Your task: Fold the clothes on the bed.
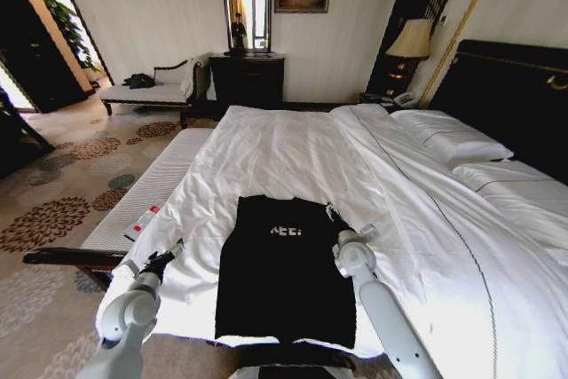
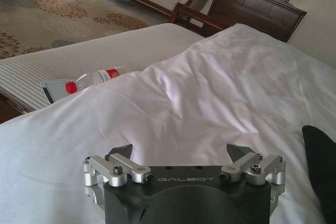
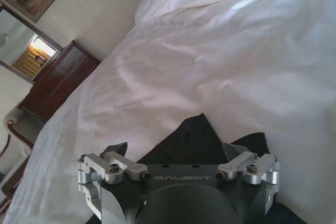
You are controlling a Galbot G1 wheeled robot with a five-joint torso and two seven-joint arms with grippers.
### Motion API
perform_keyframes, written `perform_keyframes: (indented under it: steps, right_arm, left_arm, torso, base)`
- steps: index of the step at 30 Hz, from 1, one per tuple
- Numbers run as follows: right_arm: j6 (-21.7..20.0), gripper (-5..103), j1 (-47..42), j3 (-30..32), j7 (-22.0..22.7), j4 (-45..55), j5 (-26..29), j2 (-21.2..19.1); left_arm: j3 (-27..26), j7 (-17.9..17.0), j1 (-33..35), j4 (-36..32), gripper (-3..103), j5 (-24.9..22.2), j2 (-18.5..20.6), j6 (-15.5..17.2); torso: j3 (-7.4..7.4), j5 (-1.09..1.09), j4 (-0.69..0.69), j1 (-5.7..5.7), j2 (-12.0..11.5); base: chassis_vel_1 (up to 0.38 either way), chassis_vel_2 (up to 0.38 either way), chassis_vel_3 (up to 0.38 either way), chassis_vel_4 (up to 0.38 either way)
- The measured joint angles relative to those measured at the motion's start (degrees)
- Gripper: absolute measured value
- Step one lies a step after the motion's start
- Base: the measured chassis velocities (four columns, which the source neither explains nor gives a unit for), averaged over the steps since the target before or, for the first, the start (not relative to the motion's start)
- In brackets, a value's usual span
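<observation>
The black T-shirt (image 1: 286, 272) lies flat on the near part of the bed (image 1: 293, 148), roughly centred in front of the robot, its white lettering on the chest toward the far end and its hem hanging close to the near edge of the mattress. It looks like thin, soft cloth: light, limp, no stiffness, likely to drape and drag on the duvet rather than slide cleanly, so a pinch at an edge or corner should serve better than a grab in the middle. The right gripper (image 1: 335, 217) sits at the shirt's right side near the shoulder, jaws apart, and in its wrist view a dark point of fabric (image 3: 197, 135) lies between the open jaws, not clamped. That sleeve or shoulder corner seems the natural hold on this side. The left gripper (image 1: 165, 257) hovers over white bedding to the left of the shirt, well apart from its left edge, jaws also apart and holding nothing; the shirt's edge (image 2: 319, 166) just shows at one side of its wrist view. Open room is generous: smooth white duvet stretches far and right toward the pillows (image 1: 448, 135). To the left stands the striped bench (image 1: 151, 188) with a red-capped bottle (image 2: 100, 78) on it, close to the bed's left edge.
</observation>
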Motion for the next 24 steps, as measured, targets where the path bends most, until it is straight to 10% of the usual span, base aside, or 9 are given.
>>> perform_keyframes:
  steps: [24]
  right_arm:
    - [-1.6,100,-3.4,-1.8,0.8,5.0,0.3,1.0]
  left_arm:
    - [-0.3,-0.2,-0.2,0.5,100,-0.1,0.6,0.2]
  torso:
    - [0.00,-0.01,-0.01,0.00,0.0]
  base:
    - [0.000,0.000,0.000,0.000]
